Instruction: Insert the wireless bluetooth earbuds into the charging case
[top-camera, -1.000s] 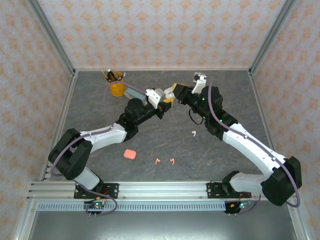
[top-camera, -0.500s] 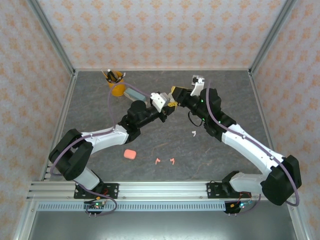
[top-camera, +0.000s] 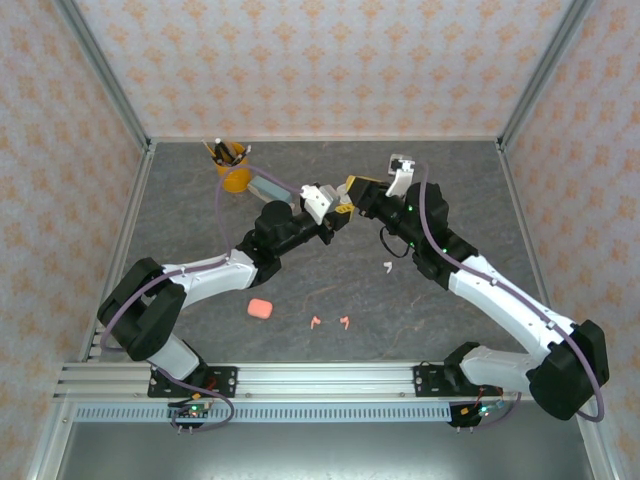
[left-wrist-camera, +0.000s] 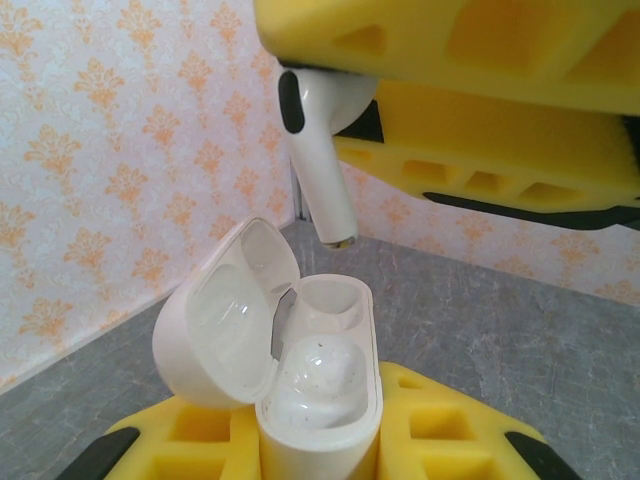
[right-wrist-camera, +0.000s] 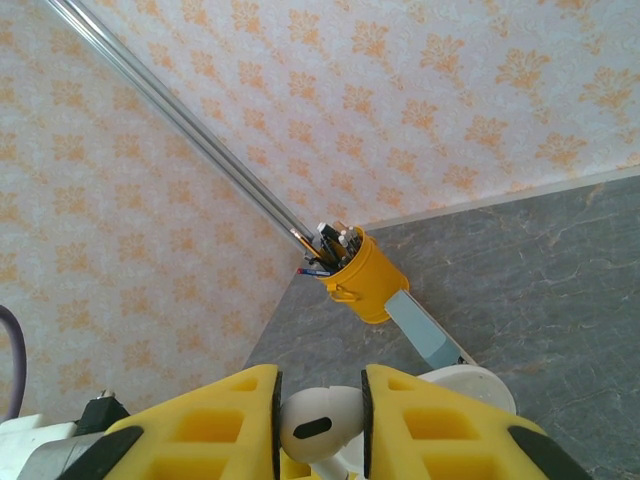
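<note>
My right gripper (right-wrist-camera: 320, 425) pinches one white earbud (left-wrist-camera: 318, 150), its stem pointing straight down, just above and apart from the open white case (left-wrist-camera: 318, 400), which is clamped upright in my left gripper (left-wrist-camera: 320, 455). That makes four earbuds: a second white earbud (top-camera: 386, 266) lies mid-desk, and two pink earbuds (top-camera: 315, 321) (top-camera: 344, 322) lie toward the near edge by the pink case (top-camera: 260, 308). There are two cases.

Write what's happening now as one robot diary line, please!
left gripper: holds open white case | right gripper: holds white earbud, stem down, above case | inserted: not yet
</note>
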